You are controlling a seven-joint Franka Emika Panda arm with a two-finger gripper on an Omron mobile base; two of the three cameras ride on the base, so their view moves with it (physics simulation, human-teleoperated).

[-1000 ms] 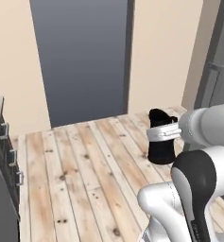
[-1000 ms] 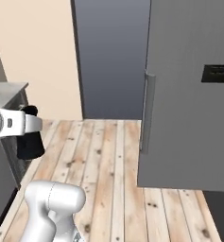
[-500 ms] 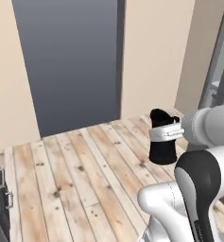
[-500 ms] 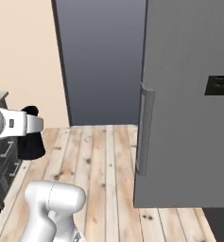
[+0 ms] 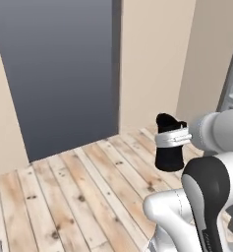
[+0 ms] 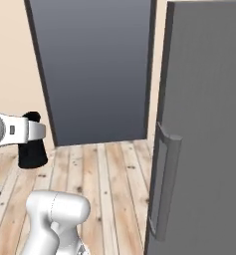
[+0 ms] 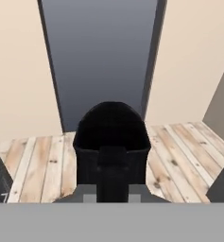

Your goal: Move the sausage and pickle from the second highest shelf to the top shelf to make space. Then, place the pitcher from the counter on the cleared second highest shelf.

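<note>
the pitcher (image 5: 169, 149) hangs in the air above the wooden floor (image 5: 83, 192), carried at the end of the white arm. in the hand view the matte black pitcher (image 7: 112, 144) sits directly ahead of the fingers (image 7: 112, 163), which are clenched on its near wall, its open mouth facing up. from the right base view the pitcher (image 6: 32, 147) hangs low at the left, well apart from the grey fridge door (image 6: 204, 124) with its bar handle (image 6: 164, 187). a dark doorway (image 6: 97, 69) stands beyond.

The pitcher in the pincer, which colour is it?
Matte black all over; the pitcher shows best in the hand view.
</note>
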